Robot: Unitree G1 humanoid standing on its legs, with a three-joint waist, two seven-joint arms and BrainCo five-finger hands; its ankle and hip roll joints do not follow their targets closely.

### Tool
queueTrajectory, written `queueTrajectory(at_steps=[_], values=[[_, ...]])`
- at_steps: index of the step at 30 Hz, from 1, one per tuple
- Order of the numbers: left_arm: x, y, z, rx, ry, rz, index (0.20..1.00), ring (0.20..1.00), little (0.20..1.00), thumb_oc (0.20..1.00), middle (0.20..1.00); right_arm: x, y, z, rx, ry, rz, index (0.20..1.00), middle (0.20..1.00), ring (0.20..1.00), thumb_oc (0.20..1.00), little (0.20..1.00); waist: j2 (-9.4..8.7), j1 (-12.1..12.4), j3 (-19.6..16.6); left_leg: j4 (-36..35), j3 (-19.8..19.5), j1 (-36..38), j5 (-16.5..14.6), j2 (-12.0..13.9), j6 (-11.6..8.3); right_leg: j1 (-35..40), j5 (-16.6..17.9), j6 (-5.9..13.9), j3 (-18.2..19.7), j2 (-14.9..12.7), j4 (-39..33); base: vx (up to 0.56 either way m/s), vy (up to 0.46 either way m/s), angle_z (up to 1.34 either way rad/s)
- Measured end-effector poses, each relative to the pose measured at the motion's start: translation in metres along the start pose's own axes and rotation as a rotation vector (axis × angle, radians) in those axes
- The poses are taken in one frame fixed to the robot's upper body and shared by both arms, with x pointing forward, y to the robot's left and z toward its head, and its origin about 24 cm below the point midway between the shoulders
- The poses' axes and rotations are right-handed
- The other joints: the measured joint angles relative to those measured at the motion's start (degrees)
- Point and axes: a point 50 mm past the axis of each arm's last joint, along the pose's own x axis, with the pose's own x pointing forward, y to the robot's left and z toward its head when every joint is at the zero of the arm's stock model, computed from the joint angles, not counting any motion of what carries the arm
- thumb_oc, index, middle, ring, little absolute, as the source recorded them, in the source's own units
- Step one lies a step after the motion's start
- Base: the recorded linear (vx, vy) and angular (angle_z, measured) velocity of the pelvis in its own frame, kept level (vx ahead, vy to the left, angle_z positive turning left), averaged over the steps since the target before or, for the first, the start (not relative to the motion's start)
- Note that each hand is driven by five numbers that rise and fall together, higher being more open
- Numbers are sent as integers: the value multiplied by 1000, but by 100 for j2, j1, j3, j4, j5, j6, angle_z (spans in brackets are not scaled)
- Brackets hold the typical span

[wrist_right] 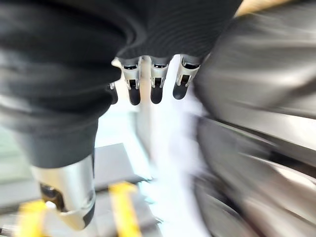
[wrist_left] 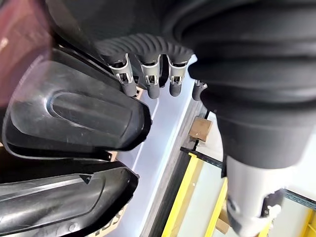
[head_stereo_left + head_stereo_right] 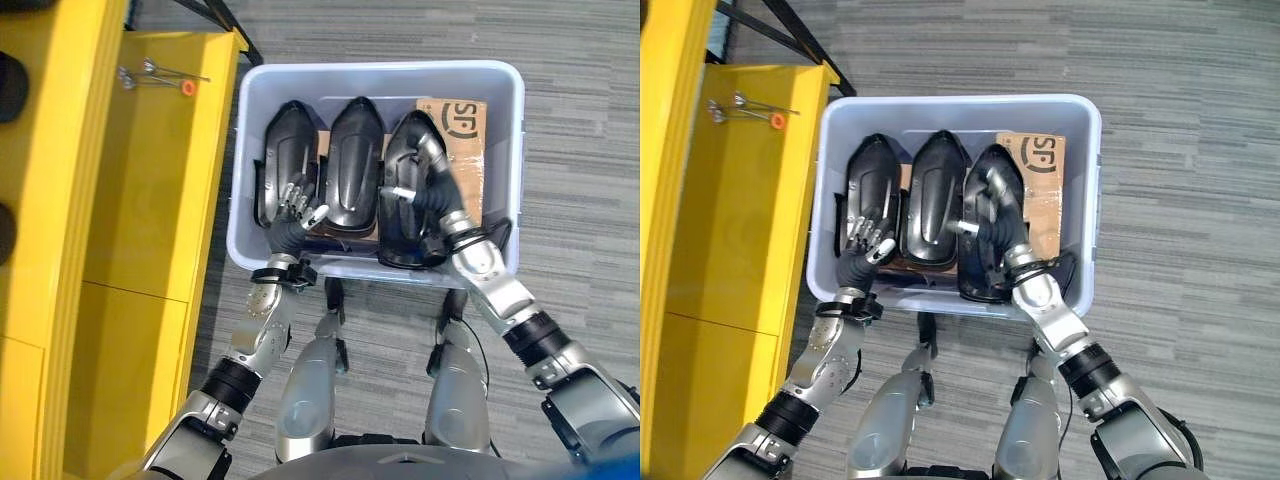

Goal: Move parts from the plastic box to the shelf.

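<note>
The yellow shelf (image 3: 150, 200) stands at my left, and the plastic box (image 3: 260, 90) sits on the floor before me, three black parts (image 3: 355, 165) lined up inside on cardboard (image 3: 465, 125). My left robot hand (image 3: 297, 207) hovers between the left and middle parts, fingers relaxed apart. My right robot hand (image 3: 425, 180) moves quickly over the right part (image 3: 405, 150), fingers straight, nothing gripped.

Three black parts (image 3: 354, 165) lie in the plastic box (image 3: 250, 120) with room to spare; beyond the fingertips, cardboard (image 3: 462, 130) fills the far corner.
</note>
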Motion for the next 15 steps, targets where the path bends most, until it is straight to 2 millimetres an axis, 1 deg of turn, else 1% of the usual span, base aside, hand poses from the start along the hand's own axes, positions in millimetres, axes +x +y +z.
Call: queueTrajectory(at_steps=[2, 7, 9, 10, 13, 15], values=[[-1, 0, -1, 3, 3, 0, 1000, 1000, 1000, 1000, 1000, 0, 0, 3, -5, -23, -9, 1000, 1000, 1000, 1000, 1000, -13, -49, 8, -1, 11, 0, -4, -1, 6, -8, 2, -2, 14, 1, 1, 1, 4, -5], [-1, 0, -1, 21, 1, -6, 1000, 1000, 1000, 1000, 1000, -7, 7, -1, -10, -11, 14, 1000, 1000, 1000, 1000, 1000, -22, -79, 14, -4, 31, -10, -8, 18, 12, -54, 9, -9, 45, 14, 1, 7, 6, -5], [-1, 1, 0, 27, 1, 4, 1000, 1000, 1000, 1000, 1000, -10, 8, 6, -68, -60, 23, 1000, 1000, 1000, 1000, 1000, -38, -89, 23, -6, 52, -41, -8, 20, 13, -108, 20, -13, 87, 18, 2, 8, 6, -5], [-2, 2, 0, 29, 1, 10, 1000, 1000, 1000, 1000, 1000, -11, 9, 6, -91, -66, 22, 1000, 1000, 1000, 1000, 1000, -46, -77, 28, -6, 56, -41, -8, 20, 13, -109, 21, -13, 89, 18, 2, 0, 0, 0], [-2, 2, 0, 44, -1, 14, 1000, 1000, 1000, 1000, 1000, -13, 8, 4, -158, -76, 3, 1000, 1000, 1000, 1000, 1000, -57, -82, 35, -6, 77, -41, -8, 24, 13, -123, 22, -14, 104, 23, 2, 0, 0, 0], [-2, 3, 0, 47, -5, 29, 1000, 1000, 1000, 1000, 1000, -13, 5, -3, -221, -64, -16, 1000, 1000, 1000, 1000, 1000, -59, -80, 36, -5, 91, -41, -8, 31, 12, -122, 23, -16, 106, 30, 2, 0, 0, 0]])
